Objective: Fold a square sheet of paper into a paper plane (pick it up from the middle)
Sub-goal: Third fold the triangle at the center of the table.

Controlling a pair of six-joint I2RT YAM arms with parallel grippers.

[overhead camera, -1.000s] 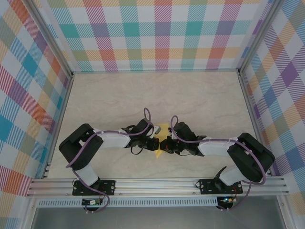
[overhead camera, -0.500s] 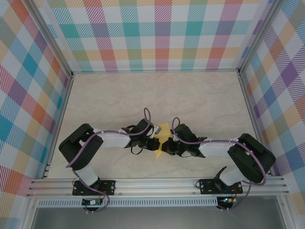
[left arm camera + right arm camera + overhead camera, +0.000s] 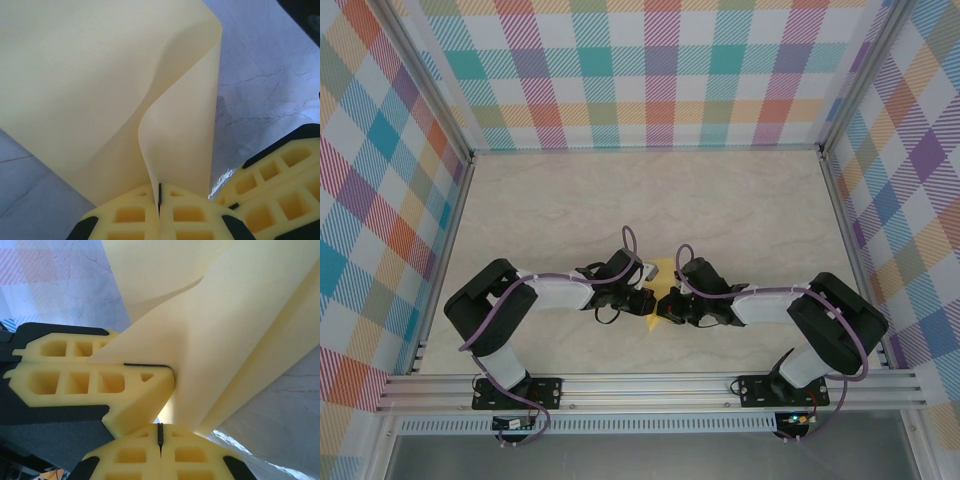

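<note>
Yellow paper sheet (image 3: 100, 85) curled, partly folded, mid-table.

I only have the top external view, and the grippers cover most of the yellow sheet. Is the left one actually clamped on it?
Observer: Yes, the left wrist view shows the left gripper shut on an edge of the square sheet of paper.
Operator: And the right one?
Observer: The right gripper is shut too in its wrist view, the sheet running down into its fingertips.
Operator: Is the paper flat?
Observer: No, the left wrist view shows it bent in a soft curve.
</note>
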